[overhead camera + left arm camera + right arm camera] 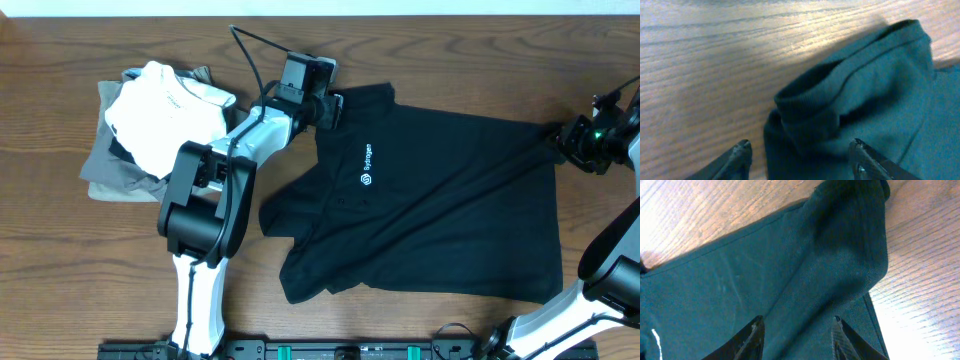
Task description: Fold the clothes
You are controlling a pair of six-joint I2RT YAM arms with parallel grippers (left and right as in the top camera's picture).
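The clothes are one black polo shirt (440, 200) with a small white logo, spread flat across the table's middle. My left gripper (327, 108) is at the shirt's far left corner. In the left wrist view its fingertips (743, 151) stand apart, open, straddling the ribbed cuff of a sleeve (840, 100); the left tip is over bare wood. My right gripper (562, 140) sits at the shirt's far right corner. Its fingers (758, 328) are open too, with a raised ridge of shirt fabric (840, 270) running up between them.
A pile of folded garments, white on top (165, 110) and grey and olive beneath (115, 170), lies at the back left beside the left arm. Bare wooden table (80, 280) surrounds the shirt. A black rail (300, 350) runs along the near edge.
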